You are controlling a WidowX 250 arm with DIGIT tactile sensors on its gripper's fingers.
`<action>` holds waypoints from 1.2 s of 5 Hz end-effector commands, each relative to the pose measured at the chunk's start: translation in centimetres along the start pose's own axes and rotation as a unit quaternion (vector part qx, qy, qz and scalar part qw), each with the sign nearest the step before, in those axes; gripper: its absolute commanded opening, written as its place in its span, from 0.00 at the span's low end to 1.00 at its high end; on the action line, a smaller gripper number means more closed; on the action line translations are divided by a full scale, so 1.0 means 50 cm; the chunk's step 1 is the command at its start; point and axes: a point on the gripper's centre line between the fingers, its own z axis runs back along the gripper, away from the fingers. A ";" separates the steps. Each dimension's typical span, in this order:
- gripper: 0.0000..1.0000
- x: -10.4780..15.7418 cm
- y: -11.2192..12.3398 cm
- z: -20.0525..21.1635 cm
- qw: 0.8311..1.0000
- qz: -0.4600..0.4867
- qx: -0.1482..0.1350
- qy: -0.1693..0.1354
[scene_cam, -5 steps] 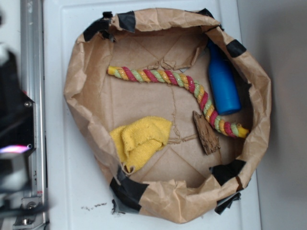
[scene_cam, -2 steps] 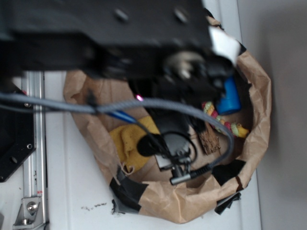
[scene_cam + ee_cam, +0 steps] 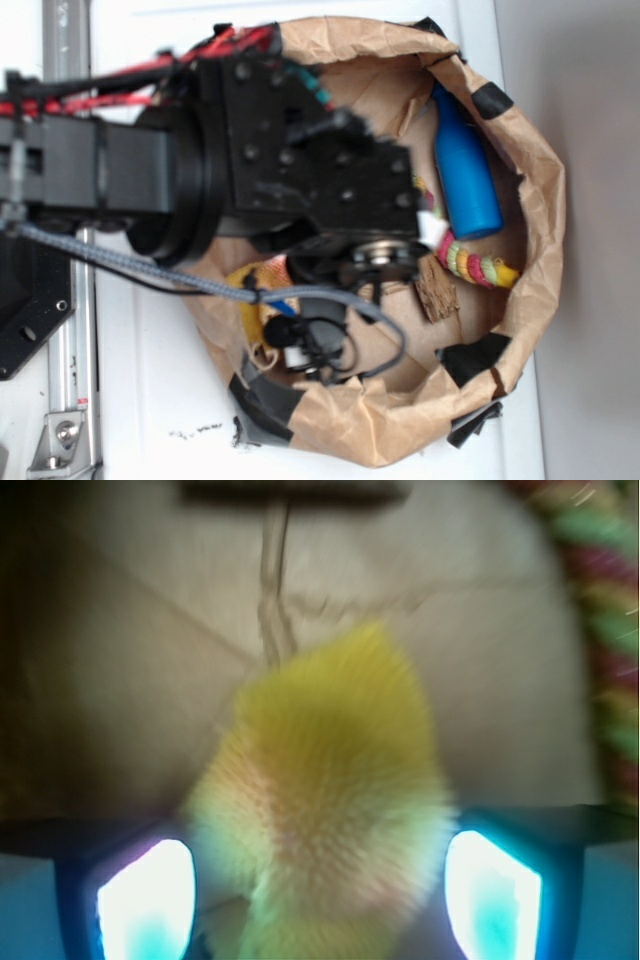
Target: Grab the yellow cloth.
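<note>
Yellow cloth (image 3: 325,800), one, between two fingers (image 3: 145,895).

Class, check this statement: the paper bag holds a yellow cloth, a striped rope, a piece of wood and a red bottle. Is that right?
Not quite. The bottle is blue, not red, as the exterior view shows. The rest stands: the paper bag holds the yellow cloth, the striped rope and the piece of wood.
</note>
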 end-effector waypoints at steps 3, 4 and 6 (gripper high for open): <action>0.00 0.017 0.007 0.199 0.981 -0.011 0.012 -0.193; 0.00 -0.007 0.014 0.304 0.971 -0.004 0.052 -0.232; 0.00 -0.020 0.014 0.348 0.966 -0.010 0.082 -0.245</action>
